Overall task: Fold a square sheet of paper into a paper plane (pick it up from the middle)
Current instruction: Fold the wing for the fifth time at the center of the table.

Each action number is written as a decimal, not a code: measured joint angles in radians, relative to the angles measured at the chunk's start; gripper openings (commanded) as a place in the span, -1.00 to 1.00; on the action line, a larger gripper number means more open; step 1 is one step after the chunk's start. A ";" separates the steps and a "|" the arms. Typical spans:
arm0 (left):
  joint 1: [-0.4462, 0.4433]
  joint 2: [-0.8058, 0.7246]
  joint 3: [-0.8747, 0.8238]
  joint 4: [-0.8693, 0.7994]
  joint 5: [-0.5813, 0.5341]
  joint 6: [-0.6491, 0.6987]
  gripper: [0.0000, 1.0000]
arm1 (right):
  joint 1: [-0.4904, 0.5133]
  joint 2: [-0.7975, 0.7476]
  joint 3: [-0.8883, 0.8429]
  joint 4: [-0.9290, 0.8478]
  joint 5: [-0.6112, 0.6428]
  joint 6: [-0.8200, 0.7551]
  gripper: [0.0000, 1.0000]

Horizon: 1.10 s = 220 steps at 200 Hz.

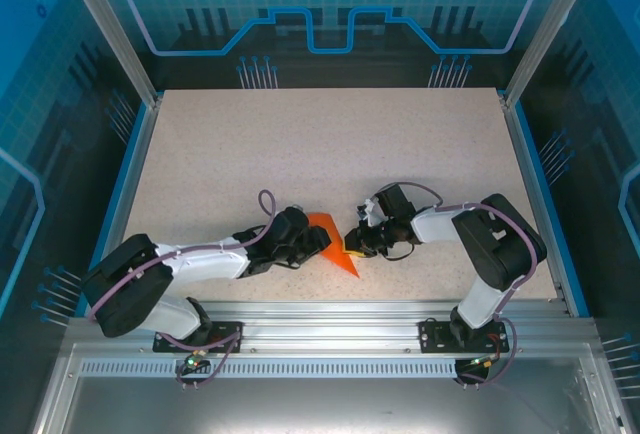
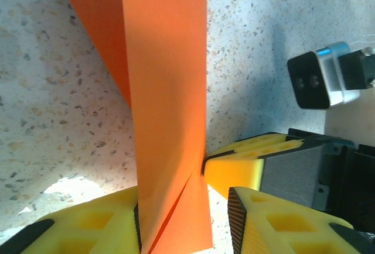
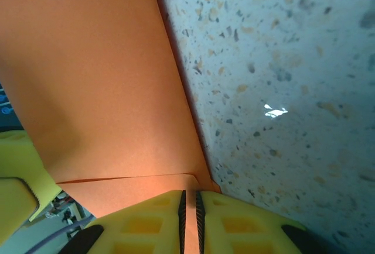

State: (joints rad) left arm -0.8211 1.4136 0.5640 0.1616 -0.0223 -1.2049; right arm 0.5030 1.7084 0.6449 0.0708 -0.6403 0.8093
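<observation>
The creased bright orange paper sheet (image 2: 167,90) sits between both tools near the worktop's (image 1: 300,154) near edge. The right tool (image 3: 189,207) is at its edge, slightly open. The left tool (image 2: 184,207) straddles it half-wide, seemingly not gripping. Close squarely on the crease, without tugging.

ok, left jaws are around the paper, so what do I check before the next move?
1. Hold of the right gripper on the orange paper: not ok, its fingers are slightly open with the sheet showing between them.
2. Paper inside the left gripper: ok, it stands upright between the fingers.
3. Left grip made: not ok, the paper touches one finger and a gap shows at the other.
4. Clearance between the two grippers: cannot tell, the right fingertip sits very close to the left's in the left wrist view.
5. Crease alignment: cannot tell.
</observation>
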 measured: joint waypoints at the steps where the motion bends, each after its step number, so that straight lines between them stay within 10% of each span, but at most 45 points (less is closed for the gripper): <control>1: 0.000 0.000 0.001 0.000 0.000 0.000 -0.15 | 0.000 0.000 0.000 0.001 0.000 0.002 -0.69; 220: 0.087 0.121 0.158 -0.208 0.065 0.114 -0.80 | 0.013 -0.113 0.004 -0.089 0.195 -0.018 -0.44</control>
State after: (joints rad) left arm -0.7345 1.5349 0.7216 -0.0463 0.0425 -1.0908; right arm 0.5163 1.5955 0.6487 -0.0177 -0.4458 0.7918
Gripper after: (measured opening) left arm 0.104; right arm 0.237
